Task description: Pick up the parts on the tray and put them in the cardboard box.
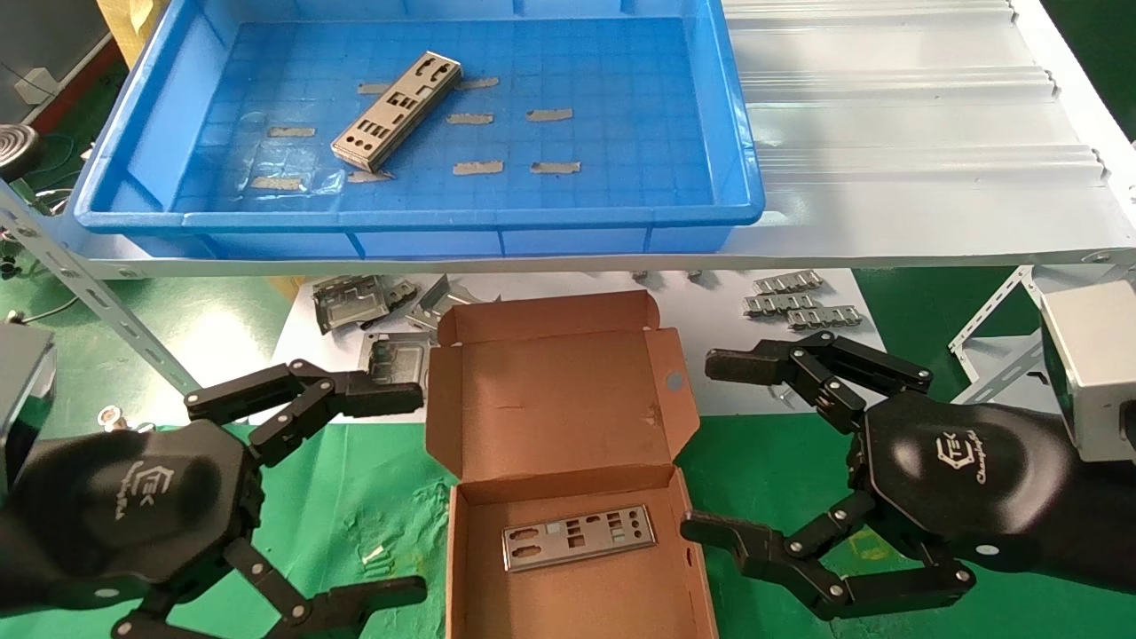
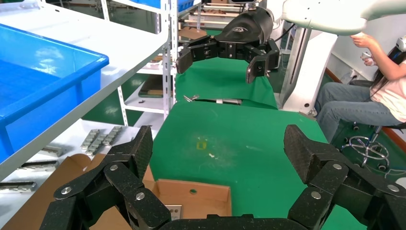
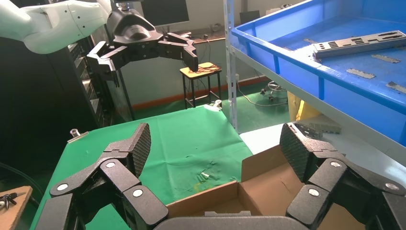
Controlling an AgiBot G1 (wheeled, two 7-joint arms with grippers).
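The left end effector (image 1: 390, 493) hovers over the green desk (image 1: 355, 497) just left of the cardboard box (image 1: 550, 417); its fingers are spread wide and hold nothing. The right end effector (image 1: 710, 444) hovers just right of the box, likewise wide open and empty.

Parts: one part (image 1: 579, 537) lies flat in the box base, between the two end effectors. A second part (image 1: 397, 111) lies diagonally in the blue tray (image 1: 408, 217) on the white shelf (image 1: 905, 160), well apart from both end effectors; whether it is a single plate or a stack cannot be told.

The box base is cut off at the head view's lower edge. Bent metal frames (image 1: 355, 302) are partly hidden under the shelf edge.
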